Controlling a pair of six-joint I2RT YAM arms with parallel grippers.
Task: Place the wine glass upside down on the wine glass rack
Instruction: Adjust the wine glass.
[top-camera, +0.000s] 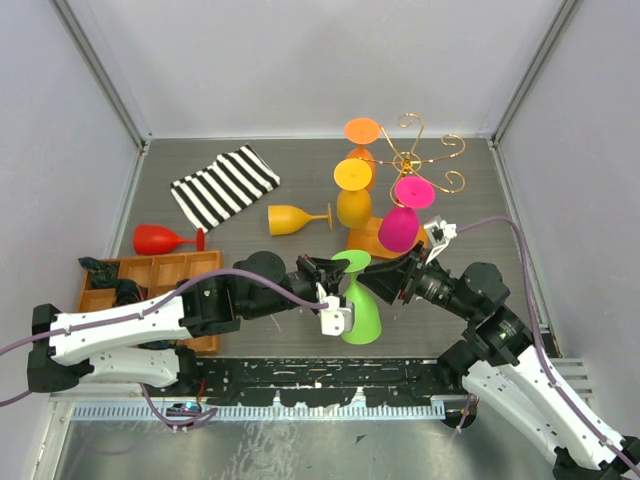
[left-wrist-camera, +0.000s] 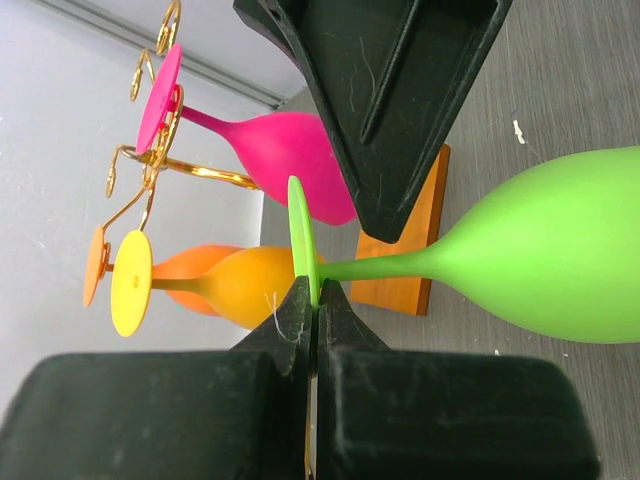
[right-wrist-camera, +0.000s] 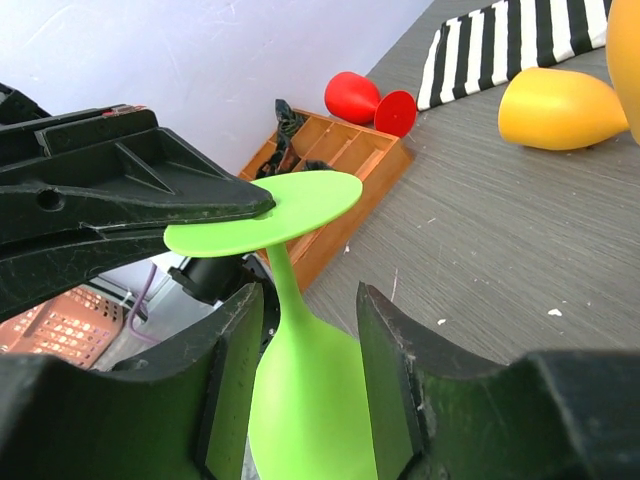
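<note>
Left gripper (left-wrist-camera: 315, 300) pinches the foot rim of the upside-down green wine glass (left-wrist-camera: 540, 250). Opposite, the right gripper (right-wrist-camera: 308, 310) nears its stem, fingers apart; the wine glass rack (top-camera: 425, 160) stands beyond both.

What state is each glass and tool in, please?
Green glass: upside down, foot pinched.
Left tool: shut on its foot.
Right tool: open just short of its stem.
Pink glass: hung upside down on rack.
Orange glass: hung likewise.
Amber glass: hung likewise.
Yellow glass: lying sideways.
Red glass: lying sideways.
</note>
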